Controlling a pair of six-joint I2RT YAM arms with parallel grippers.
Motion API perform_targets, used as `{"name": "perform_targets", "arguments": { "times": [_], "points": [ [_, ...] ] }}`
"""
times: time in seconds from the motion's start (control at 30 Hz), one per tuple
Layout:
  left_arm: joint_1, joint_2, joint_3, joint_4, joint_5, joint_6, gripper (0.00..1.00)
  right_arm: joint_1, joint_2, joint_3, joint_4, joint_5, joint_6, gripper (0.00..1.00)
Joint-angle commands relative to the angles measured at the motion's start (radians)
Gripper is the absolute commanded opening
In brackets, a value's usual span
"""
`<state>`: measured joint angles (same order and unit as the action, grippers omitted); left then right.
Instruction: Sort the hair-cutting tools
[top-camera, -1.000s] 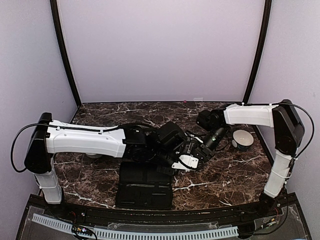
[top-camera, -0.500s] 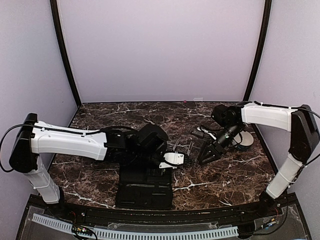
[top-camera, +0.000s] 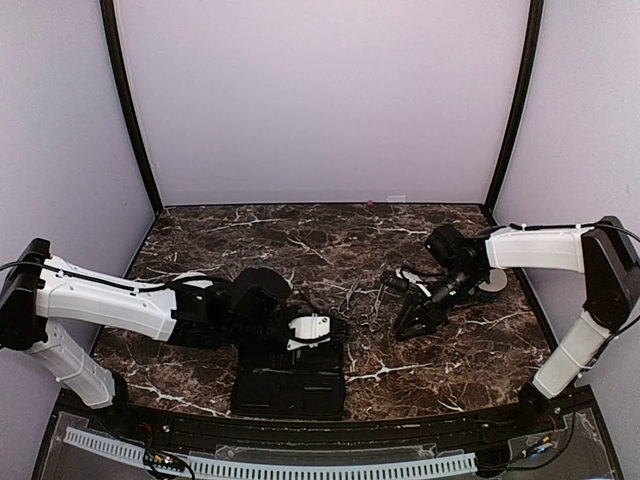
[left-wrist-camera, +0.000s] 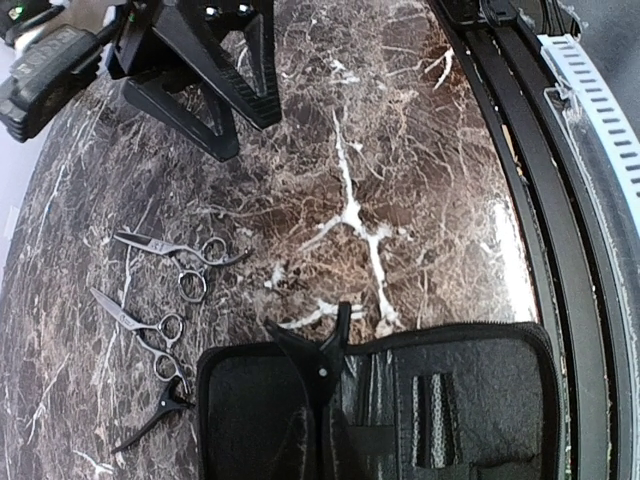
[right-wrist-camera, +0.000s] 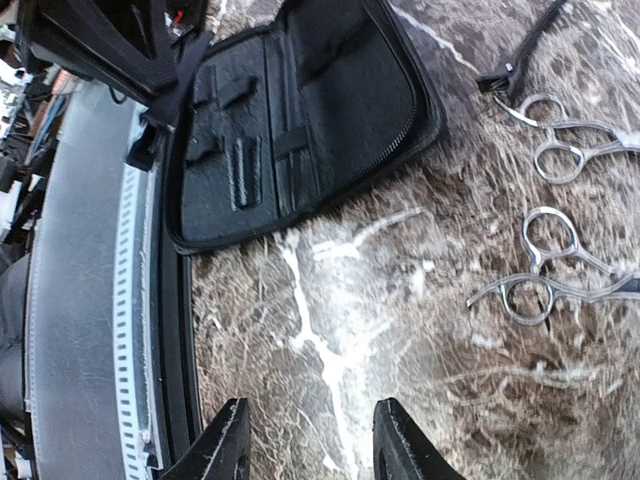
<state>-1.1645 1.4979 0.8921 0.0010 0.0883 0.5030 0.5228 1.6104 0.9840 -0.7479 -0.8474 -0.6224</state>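
Observation:
My left gripper (left-wrist-camera: 322, 402) is shut on a slim black hair clip (left-wrist-camera: 318, 358), held over the top edge of the open black case (left-wrist-camera: 450, 400). Two silver scissors (left-wrist-camera: 175, 252) (left-wrist-camera: 140, 325) and another black clip (left-wrist-camera: 150, 420) lie on the marble beyond the case. In the top view the left gripper (top-camera: 318, 328) hangs over the case's far edge (top-camera: 290, 385). My right gripper (right-wrist-camera: 315, 450) (top-camera: 408, 325) is open and holds nothing, low over bare marble. The right wrist view shows both scissors (right-wrist-camera: 560, 150) (right-wrist-camera: 545, 280) and the loose clip (right-wrist-camera: 525, 50).
A white bowl (top-camera: 492, 281) sits behind the right arm near the table's right edge. The black front rail (right-wrist-camera: 100, 300) and its white ribbed strip (left-wrist-camera: 600, 110) run along the near edge. The case's elastic loops (right-wrist-camera: 240, 150) hold nothing.
The two grippers were together at the table's middle. The right gripper has opened and drawn back to the right. The left arm has pulled back over the case with the clip.

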Motion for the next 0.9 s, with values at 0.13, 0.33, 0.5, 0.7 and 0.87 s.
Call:
{"name": "perform_targets", "arguments": {
  "times": [0.13, 0.33, 0.5, 0.7, 0.87],
  "points": [
    [0.023, 0.020, -0.051, 0.213, 0.058, -0.027, 0.00, 0.004, -0.024, -0.012, 0.044, 0.084, 0.002, 0.40],
    [0.093, 0.075, -0.034, 0.298, 0.143, -0.041, 0.00, 0.005, -0.024, -0.022, 0.047, 0.119, -0.005, 0.37],
    [0.131, 0.162, 0.040, 0.263, 0.179, -0.013, 0.00, 0.008, -0.035, -0.021, 0.041, 0.145, -0.014, 0.36],
    [0.144, 0.217, 0.073, 0.224, 0.170, 0.019, 0.00, 0.007, -0.059, -0.025, 0.054, 0.185, -0.006, 0.35],
    [0.152, 0.239, 0.089, 0.157, 0.154, 0.056, 0.00, 0.008, -0.069, -0.030, 0.066, 0.227, -0.003, 0.34]
  ]
}}
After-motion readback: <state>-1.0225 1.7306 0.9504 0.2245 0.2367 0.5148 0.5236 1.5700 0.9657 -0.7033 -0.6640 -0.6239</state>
